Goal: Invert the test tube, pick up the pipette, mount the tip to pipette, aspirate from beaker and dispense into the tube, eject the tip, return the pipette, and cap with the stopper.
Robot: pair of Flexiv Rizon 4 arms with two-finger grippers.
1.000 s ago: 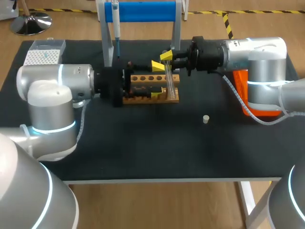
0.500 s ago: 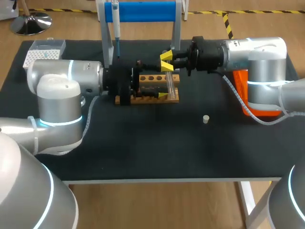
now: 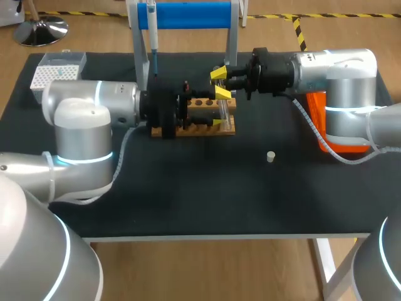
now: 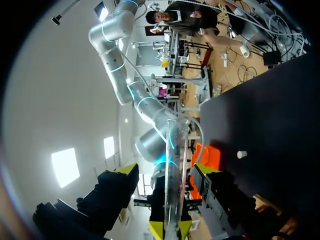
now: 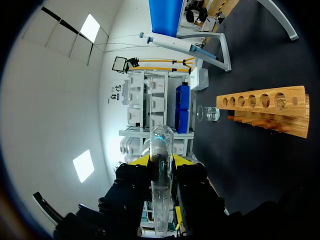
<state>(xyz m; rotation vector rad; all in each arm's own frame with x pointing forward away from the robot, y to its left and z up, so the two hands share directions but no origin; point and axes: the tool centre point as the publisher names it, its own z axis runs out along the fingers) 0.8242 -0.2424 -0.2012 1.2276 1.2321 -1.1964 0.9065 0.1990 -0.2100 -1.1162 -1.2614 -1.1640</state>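
The clear test tube is up off the table, held over the right-hand end of the wooden rack. The right gripper has it clenched: in the right wrist view the two yellow tips press against the glass from both sides, and the tube's rounded end sticks out past them. The tube seems to lie roughly level rather than upright, though the head view is too crowded there to be sure.

The left gripper faces the right one from the other side of the tube. Its fingers are partly open and closing, one on each side of the glass and clear of it, so it grips nothing. The left arm lies along the rack's left part and hides much of it.

A glass beaker stands just beside one end of the rack. The small pale stopper lies by itself on the black table, to the right of the rack and nearer the front edge, well apart from it. The pipette hangs on the blue-barred stand at the far edge, behind the rack. The tip box sits in the far left corner.
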